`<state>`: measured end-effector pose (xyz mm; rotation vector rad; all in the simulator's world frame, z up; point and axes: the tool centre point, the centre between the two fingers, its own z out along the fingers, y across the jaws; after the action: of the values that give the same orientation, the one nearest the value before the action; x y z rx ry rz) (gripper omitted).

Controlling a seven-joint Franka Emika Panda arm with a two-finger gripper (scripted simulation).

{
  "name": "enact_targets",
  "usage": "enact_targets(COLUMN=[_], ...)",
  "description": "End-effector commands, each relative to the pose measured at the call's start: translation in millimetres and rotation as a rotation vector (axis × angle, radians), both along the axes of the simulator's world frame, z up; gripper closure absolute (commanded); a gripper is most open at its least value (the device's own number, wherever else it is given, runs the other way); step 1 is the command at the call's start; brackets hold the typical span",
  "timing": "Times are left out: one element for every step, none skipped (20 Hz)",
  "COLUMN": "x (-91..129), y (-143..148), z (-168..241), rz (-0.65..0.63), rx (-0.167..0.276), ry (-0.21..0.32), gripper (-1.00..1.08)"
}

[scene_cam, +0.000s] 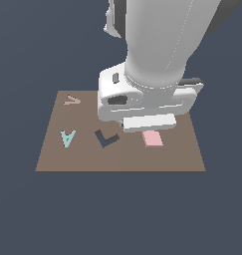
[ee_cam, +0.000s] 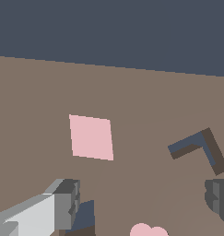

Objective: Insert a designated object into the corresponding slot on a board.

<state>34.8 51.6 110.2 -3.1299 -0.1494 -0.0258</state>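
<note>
Exterior view: brown board (scene_cam: 53, 154), dark-blue surround.

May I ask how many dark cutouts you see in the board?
2. The L-shaped cutout sits beside the pink tile; another dark cutout shows partly behind a finger in the wrist view. The arm may hide more.

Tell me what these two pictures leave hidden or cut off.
- Gripper fingers: the exterior view's gripper housing partly covers them.
- Square slot: wrist view shows a sliver behind one finger; unseen in exterior view.
- Pink blobby piece: cut by wrist view's edge.
- Pink tile: far edge under the arm in exterior view.
</note>
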Motion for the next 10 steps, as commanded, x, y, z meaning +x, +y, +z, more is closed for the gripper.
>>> enact_targets(x=[5.9, 8.0, 9.8, 11.6, 13.1, 14.6, 15.8, 16.9, 17.8, 18.6], y=[13.6, 18.3, 22.6, 26.6, 30.2, 33.5, 36.5, 39.1, 41.4, 43.4], z=[-18.0, -24.2, -29.9, -35.1, -39.8, -44.0, -47.9, -51.3, -54.2, -56.8], rz=[0.028, 0.037, 0.046, 0.054, 0.062, 0.069, 0.075, 0.080, 0.085, 0.089], rx=[-0.002, -0.003, -0.004, -0.005, -0.006, -0.006, -0.007, -0.008, -0.008, -0.009], ry=[0.005, 0.006, 0.008, 0.009, 0.010, 0.011, 0.012, 0.013, 0.014, 0.015], gripper=[-0.92, -0.92, -0.92, -0.92, -0.92, -0.92, -0.92, -0.92, -0.92, -0.92])
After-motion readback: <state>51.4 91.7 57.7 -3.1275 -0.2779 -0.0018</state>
